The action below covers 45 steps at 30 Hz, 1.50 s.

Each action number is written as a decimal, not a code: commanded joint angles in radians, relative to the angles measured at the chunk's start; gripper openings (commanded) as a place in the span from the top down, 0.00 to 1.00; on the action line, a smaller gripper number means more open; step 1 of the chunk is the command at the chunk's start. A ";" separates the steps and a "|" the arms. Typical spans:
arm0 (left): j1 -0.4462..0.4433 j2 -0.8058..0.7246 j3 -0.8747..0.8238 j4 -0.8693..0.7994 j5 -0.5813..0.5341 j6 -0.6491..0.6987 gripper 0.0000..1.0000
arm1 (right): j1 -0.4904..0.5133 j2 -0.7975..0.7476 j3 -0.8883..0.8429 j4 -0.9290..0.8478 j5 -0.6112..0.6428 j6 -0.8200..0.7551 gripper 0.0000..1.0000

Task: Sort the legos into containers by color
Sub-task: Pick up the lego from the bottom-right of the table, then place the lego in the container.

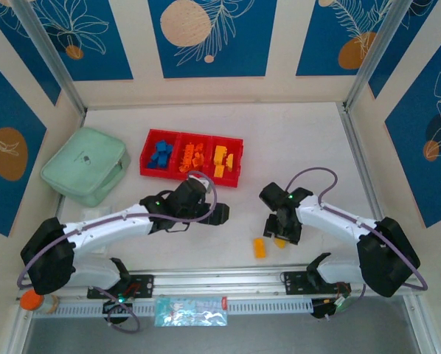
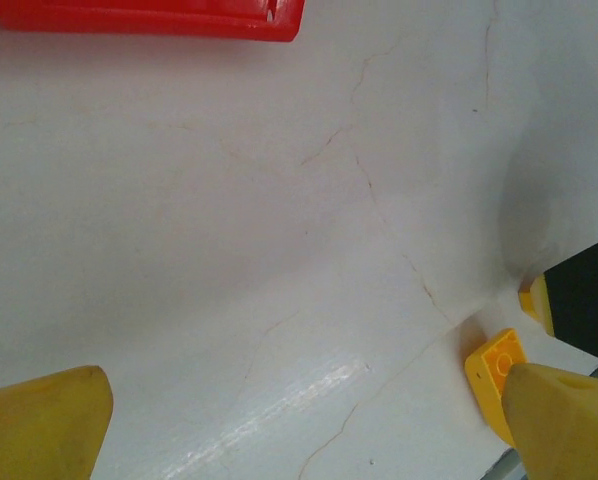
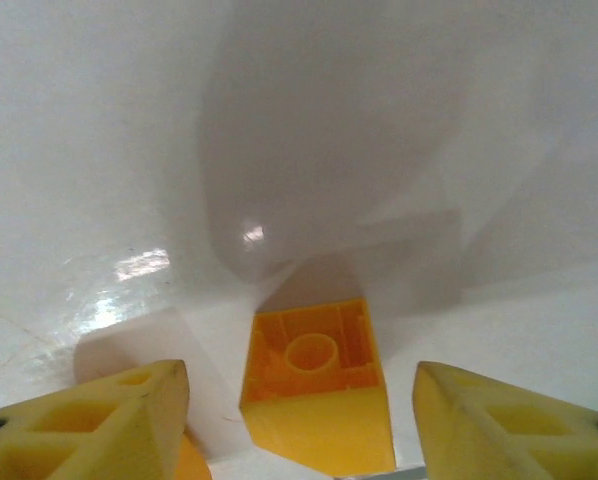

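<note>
**1. Loose brick**. Yellow-orange, on the white table, lower centre of the right wrist view. The hollow underside faces up with its round tube showing, and the sloped face points toward the bottom edge. The long axis seems to run bottom to top of the frame, along the gap and across the closing line.

**2. Right gripper**. Jaws spread wide, one finger on either side of the loose brick. Neither touches it and nothing is held. An orange edge shows under the finger at lower left; what it is cannot be told.

**3. Second brick**. Same colour, lower centre of the top view, just left of the right gripper. Its long axis runs roughly up and down the frame.

**4. Left gripper**. Jaws apart and empty, over bare table.

**5. Red tray**. Upper centre. The sorted bricks lie blue, orange, yellow from left to right.

**6. Mint case**. Upper left, not part of the task.

**Risks.**
- A pinch landing on the slope could squirt the loose brick out.
- The lower-left finger could come down on the orange edge.
- The colour sits between orange and yellow, so the brick could go in the wrong section.
</note>
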 commanded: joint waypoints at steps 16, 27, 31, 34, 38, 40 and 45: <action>-0.011 0.006 0.051 -0.033 -0.039 0.014 0.01 | 0.005 -0.003 0.055 -0.011 -0.019 -0.037 0.74; 0.040 -0.070 0.112 -0.153 -0.125 0.086 0.01 | 0.013 0.111 0.413 -0.022 0.013 -0.208 0.73; 0.105 -0.097 0.126 -0.193 -0.117 0.104 0.01 | 0.017 0.273 0.622 0.005 0.046 -0.289 0.73; 0.162 -0.119 0.127 -0.212 -0.104 0.106 0.01 | 0.018 0.390 0.768 0.046 0.054 -0.342 0.71; 0.224 -0.153 0.104 -0.208 -0.084 0.101 0.01 | 0.007 0.572 0.969 0.057 0.078 -0.414 0.69; 0.245 -0.170 0.094 -0.212 -0.084 0.099 0.01 | 0.002 0.657 1.057 0.049 0.087 -0.446 0.69; 0.275 -0.189 0.069 -0.203 -0.067 0.089 0.01 | -0.014 0.799 1.165 0.044 0.107 -0.476 0.69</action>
